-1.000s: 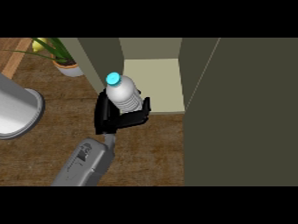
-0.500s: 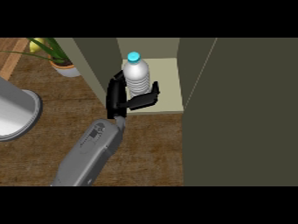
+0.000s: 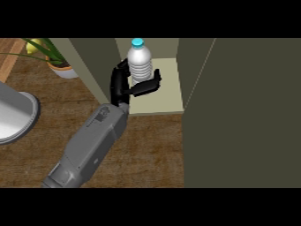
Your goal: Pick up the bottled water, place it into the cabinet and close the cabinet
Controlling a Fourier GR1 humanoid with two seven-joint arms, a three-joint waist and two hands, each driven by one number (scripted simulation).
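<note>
Carries the bottled water further into the cabinet than half a second ago, with arm and bottle both higher in the head view and the bottle now over the pale shelf rather than at its front edge.

Shows, across the right, a broad, flat, matte dark-olive cabinet door standing open, edge toward the shelf. Spreads below and to the left a brown counter with streaked wood grain. Sets at the left edge a large, smooth grey cylinder with a rounded rim, well apart from the bottle. Brings in from the lower edge a grey, boxy forearm, angled up toward the cabinet opening. Frames the opening with olive side walls around a plain cream floor. Places left of the cabinet a potted plant, long green blades in a small round pot.

Wraps the black left hand around the bottle's lower half, fingers curled up its left side, thumb across the right. Keeps the bottle upright: clear, ribbed plastic, rounded shoulders, topped by a small cyan cap. Cannot tell whether its base touches the shelf.
</note>
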